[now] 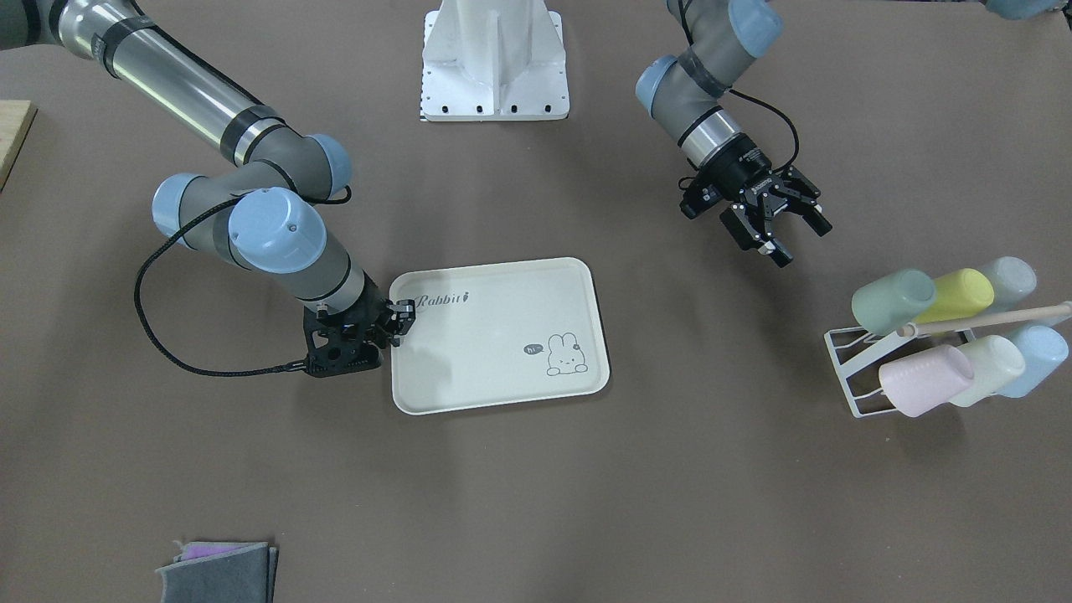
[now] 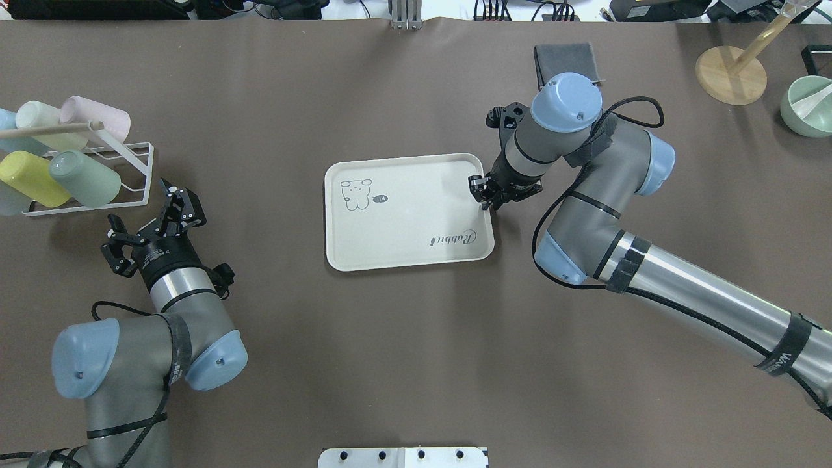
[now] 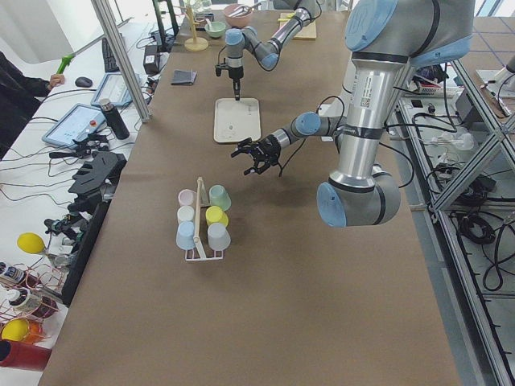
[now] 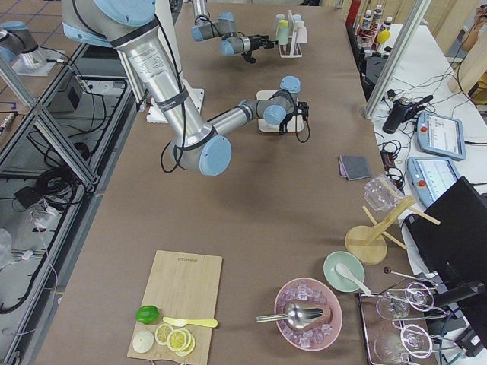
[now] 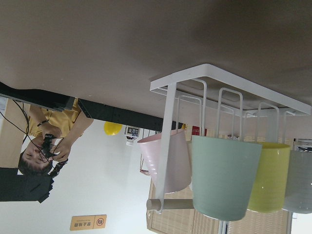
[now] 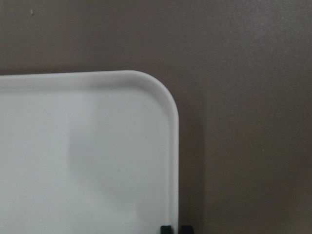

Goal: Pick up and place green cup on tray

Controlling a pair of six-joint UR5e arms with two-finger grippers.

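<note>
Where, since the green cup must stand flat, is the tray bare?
The tray is bare throughout, widest between the bunny drawing and the Rabbit script. Crowded only at the short edge beside the script, where the right tool clamps the rim.

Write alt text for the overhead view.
The open left claw points at the green cup, on a rack with other pastel cups. The right claw grips the rim of the cream tray at centre.

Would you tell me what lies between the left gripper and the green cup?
Between the left gripper and the green cup: only bare table and the wire edge of the white rack, per the overhead view.
</note>
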